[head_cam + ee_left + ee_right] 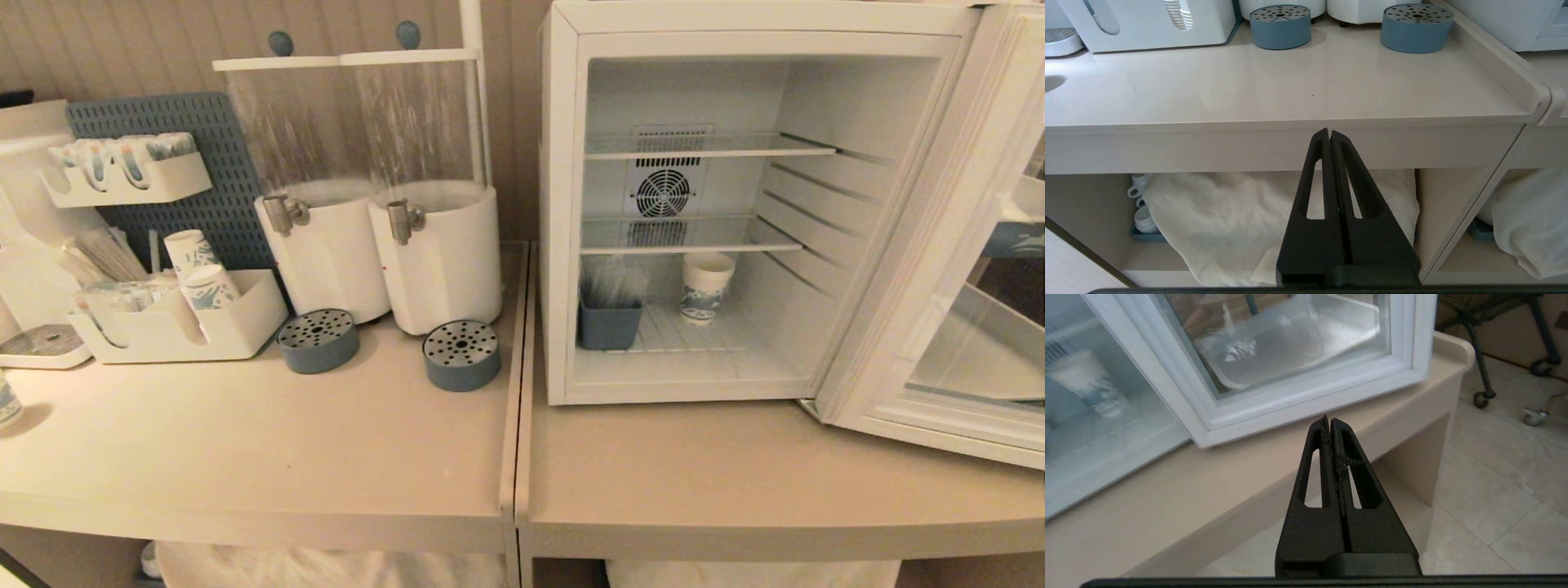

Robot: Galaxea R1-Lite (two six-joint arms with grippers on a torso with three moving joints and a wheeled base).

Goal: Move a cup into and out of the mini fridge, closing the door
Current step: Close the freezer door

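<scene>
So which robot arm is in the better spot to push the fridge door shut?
The right, probably. Its shut end effector hangs just below the open door, by the counter edge. The left end effector, also shut, sits below the other counter, nearer the blue drip trays.

Warm, dim head view with soft shadows under the drip trays (461, 353); the right wrist view is cooler and motion-blurred.
</scene>
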